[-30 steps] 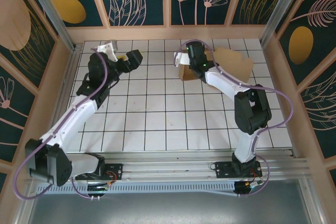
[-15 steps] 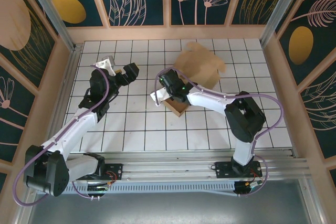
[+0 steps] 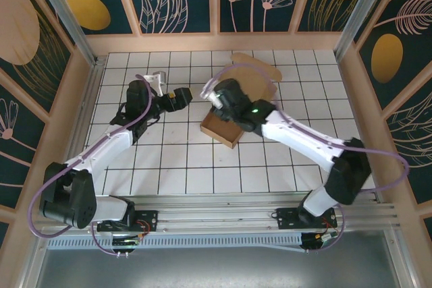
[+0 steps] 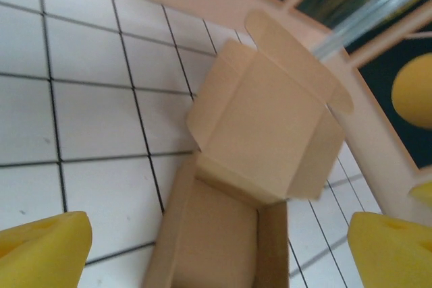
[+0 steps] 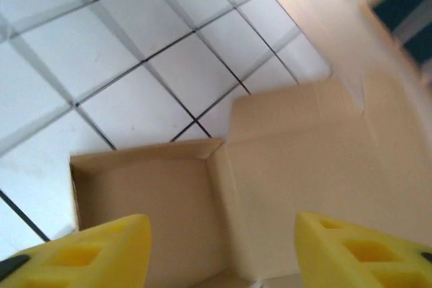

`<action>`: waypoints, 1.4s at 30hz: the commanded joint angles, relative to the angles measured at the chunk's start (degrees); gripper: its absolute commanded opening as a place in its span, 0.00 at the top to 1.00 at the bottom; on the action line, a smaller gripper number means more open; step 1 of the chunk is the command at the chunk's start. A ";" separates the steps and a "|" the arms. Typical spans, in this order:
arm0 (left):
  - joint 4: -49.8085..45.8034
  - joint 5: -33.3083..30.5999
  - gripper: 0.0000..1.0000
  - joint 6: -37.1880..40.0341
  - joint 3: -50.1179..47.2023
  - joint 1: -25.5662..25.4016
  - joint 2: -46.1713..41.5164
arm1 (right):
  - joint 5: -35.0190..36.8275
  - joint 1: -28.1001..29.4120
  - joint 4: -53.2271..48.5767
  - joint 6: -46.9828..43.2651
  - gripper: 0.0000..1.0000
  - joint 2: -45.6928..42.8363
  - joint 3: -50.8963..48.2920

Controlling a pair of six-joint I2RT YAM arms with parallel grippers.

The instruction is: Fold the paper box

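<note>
On the left, the left gripper (image 3: pixel 183 96) hangs well above the white tiled table (image 3: pixel 169 160), aimed toward 3 o'clock at the paper box (image 3: pixel 221 128). Its yellow fingers (image 4: pixel 42 250) are spread wide with nothing between them, and it stops just short of the cardboard. The box sits a little right of the table's middle. Its shallow tray has its walls standing, and the lid is thrown back toward 1 o'clock (side flaps loose, with a rounded tuck flap at the far end). The right gripper (image 3: pixel 216 101) hovers over the tray's 11 o'clock corner. Its yellow fingers (image 5: pixel 94 247) are only partly open, over the open tray. Whether they touch the cardboard I cannot tell.
</note>
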 commanded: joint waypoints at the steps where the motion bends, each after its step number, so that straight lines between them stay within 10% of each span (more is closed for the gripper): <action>1: -8.16 4.96 0.01 5.00 3.58 -1.73 -1.26 | -11.98 -11.63 -9.93 56.64 0.47 -4.81 -7.49; 11: -18.71 -0.23 0.01 11.74 7.72 -6.98 3.63 | -26.64 -15.95 7.96 66.69 0.43 0.79 -24.62; 25: -19.53 -9.69 0.01 7.88 10.09 -6.98 8.73 | -12.11 -20.02 1.60 46.52 0.58 14.61 -12.40; 32: -19.20 -13.26 0.01 7.04 16.84 -6.98 15.47 | -24.48 -18.68 13.85 64.22 0.38 5.53 -20.29; 42: -12.18 -13.05 0.01 5.09 15.57 -6.98 15.26 | -20.47 -16.61 14.54 71.07 0.38 12.37 -18.10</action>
